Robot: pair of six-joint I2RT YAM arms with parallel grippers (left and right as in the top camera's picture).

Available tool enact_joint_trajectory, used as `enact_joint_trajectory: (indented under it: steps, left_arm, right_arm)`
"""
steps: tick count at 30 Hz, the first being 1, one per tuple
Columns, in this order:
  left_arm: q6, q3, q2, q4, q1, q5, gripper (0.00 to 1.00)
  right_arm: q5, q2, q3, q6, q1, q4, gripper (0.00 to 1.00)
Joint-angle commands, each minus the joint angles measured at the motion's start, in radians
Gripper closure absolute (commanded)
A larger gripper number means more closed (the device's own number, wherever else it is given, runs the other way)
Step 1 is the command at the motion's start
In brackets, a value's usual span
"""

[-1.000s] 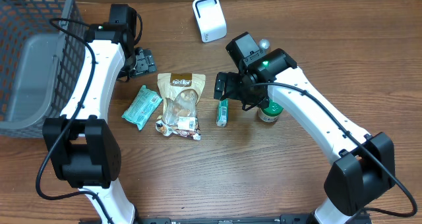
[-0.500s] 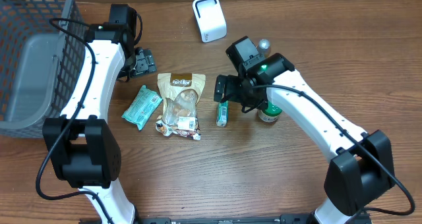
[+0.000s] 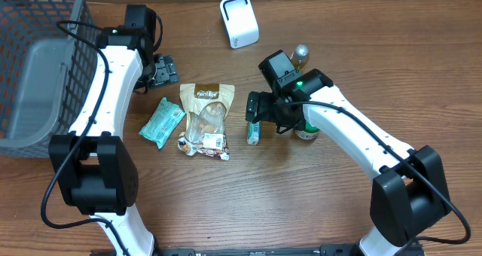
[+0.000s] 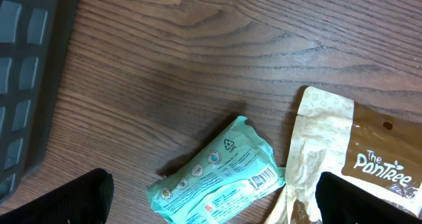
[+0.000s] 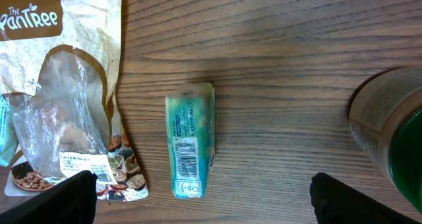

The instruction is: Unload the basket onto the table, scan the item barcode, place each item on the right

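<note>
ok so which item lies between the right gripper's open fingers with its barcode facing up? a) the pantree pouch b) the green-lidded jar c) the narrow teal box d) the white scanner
c: in the right wrist view the narrow teal box lies flat on the table, centred between the spread fingers of the right gripper, with its barcode showing on top. The pouch and the jar sit out toward either edge.

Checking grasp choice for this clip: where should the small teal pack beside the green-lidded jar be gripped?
The small teal rectangular pack lies flat, barcode up, both long sides clear of neighbours; so probably pinch across those sides near mid-length, straight down from above, with the open right pincer.
</note>
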Motion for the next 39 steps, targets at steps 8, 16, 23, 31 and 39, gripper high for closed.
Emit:
enact_joint_trajectory:
  steps: [8,16,23,31,39]
  left_arm:
    - [0.015,0.019,0.007,-0.002,-0.001,-0.013,0.0]
    - [0.015,0.019,0.007,-0.003,-0.001,-0.013,0.0]
    - [0.015,0.019,0.008,-0.002,-0.001,-0.013,0.0]
    - [0.015,0.019,0.008,-0.002,-0.001,-0.013,0.0]
    - [0.015,0.019,0.008,-0.002,-0.001,-0.013,0.0]
  right_arm:
    - [0.041,0.001,-0.006,-0.005,0.006,0.007,0.0]
    - [0.043,0.001,-0.006,-0.005,0.006,0.007,0.0]
    - [0.043,0.001,-0.02,-0.003,0.006,0.016,0.0]
    - [0.043,0.002,-0.06,-0.001,0.023,0.062,0.0]
    - [0.043,0.002,-0.072,-0.001,0.047,0.105,0.0]
